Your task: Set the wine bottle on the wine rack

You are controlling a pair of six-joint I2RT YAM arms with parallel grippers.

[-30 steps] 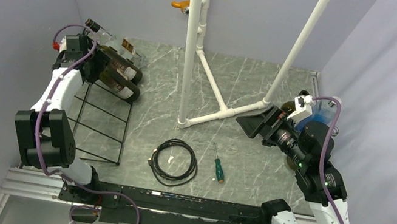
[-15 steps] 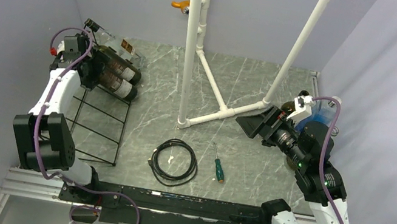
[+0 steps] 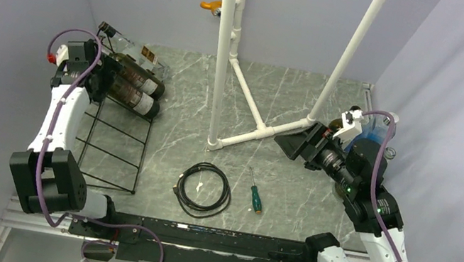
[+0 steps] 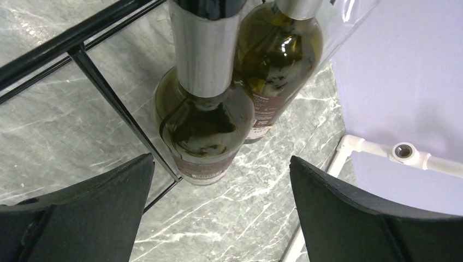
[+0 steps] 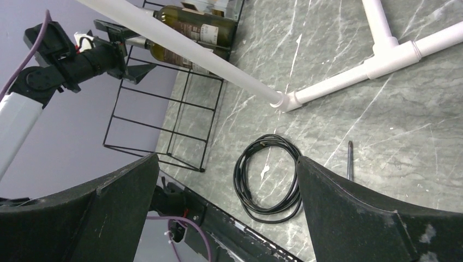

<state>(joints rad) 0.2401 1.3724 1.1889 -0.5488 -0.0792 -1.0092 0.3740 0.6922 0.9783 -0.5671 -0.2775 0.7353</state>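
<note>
Two dark wine bottles lie side by side on the top tier of the black wire wine rack (image 3: 113, 141) at the far left. The nearer wine bottle (image 3: 137, 99) has a silver foil neck (image 4: 204, 52) and points at my left gripper (image 3: 101, 78). That gripper is open, just clear of the neck, with nothing between its fingers (image 4: 82, 215). The second bottle (image 4: 279, 57) rests right beside the first. My right gripper (image 3: 284, 144) hangs open and empty over the right side of the floor; its view takes in the rack (image 5: 164, 131) and bottles (image 5: 191, 24).
A white pipe frame (image 3: 225, 50) stands mid-floor, its base tee (image 3: 261, 132) close to my right gripper. A coiled black cable (image 3: 204, 187) and a green-handled screwdriver (image 3: 255, 194) lie near the front. Walls close in on both sides.
My left gripper has opened, let go of the bottle's neck and drawn back toward the left wall. The bottle stays on the rack. The right arm has barely moved.
</note>
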